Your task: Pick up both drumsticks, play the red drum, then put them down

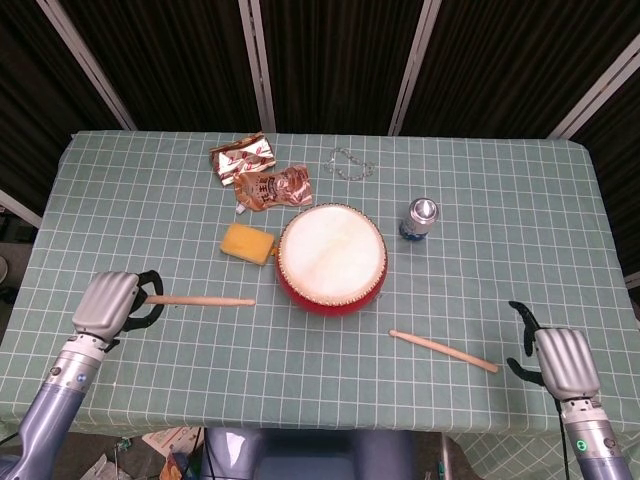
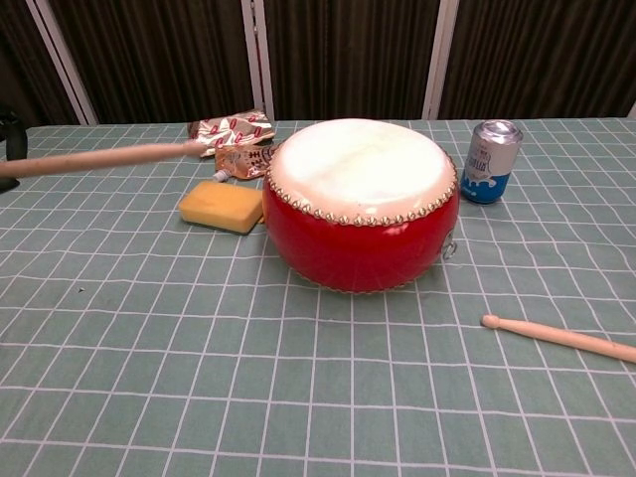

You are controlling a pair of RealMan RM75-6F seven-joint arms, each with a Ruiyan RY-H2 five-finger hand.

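The red drum [image 1: 332, 260] [image 2: 360, 202] with its pale skin stands mid-table. My left hand [image 1: 112, 303] grips one wooden drumstick [image 1: 200, 300] [image 2: 94, 157], held up off the cloth with its tip pointing toward the drum; only the hand's edge [image 2: 10, 127] shows in the chest view. The second drumstick [image 1: 443, 351] [image 2: 559, 338] lies flat on the table, right of the drum near the front. My right hand [image 1: 562, 360] hovers at the table's front right corner, just right of that stick, fingers curled downward and holding nothing.
A yellow sponge [image 1: 247, 244] [image 2: 221, 206] lies left of the drum. Foil snack packets [image 1: 258, 173] [image 2: 232, 130] and a clear ring-shaped item [image 1: 348, 163] sit behind it. A blue can [image 1: 421, 217] [image 2: 491, 161] stands to the drum's right. Green checked cloth [image 1: 480, 270] covers the table.
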